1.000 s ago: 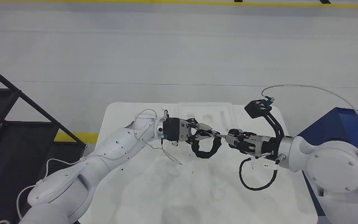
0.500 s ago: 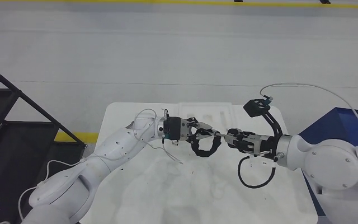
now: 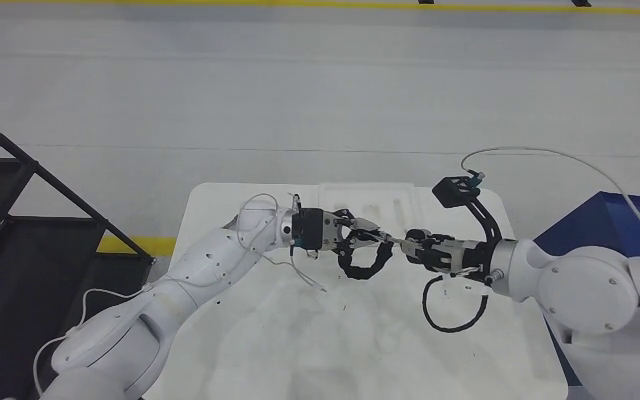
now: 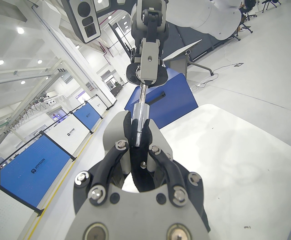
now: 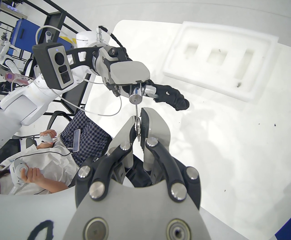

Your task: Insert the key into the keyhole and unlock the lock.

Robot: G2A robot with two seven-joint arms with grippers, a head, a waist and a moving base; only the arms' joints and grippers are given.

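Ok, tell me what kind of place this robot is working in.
Most likely a large robotics test hall or factory space: blue barrier panels fence off bays, a high ceiling carries beams and lamps, and the white table stands on open grey floor.

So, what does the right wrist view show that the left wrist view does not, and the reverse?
Right wrist view: the keyhole face-on at the end of the lock, and a white foam tray. Left wrist view: the lock's chrome barrel from the side, and the right arm's wrist camera. Both: the left hand shut on the lock, the right hand shut on the key, blade at the keyhole.
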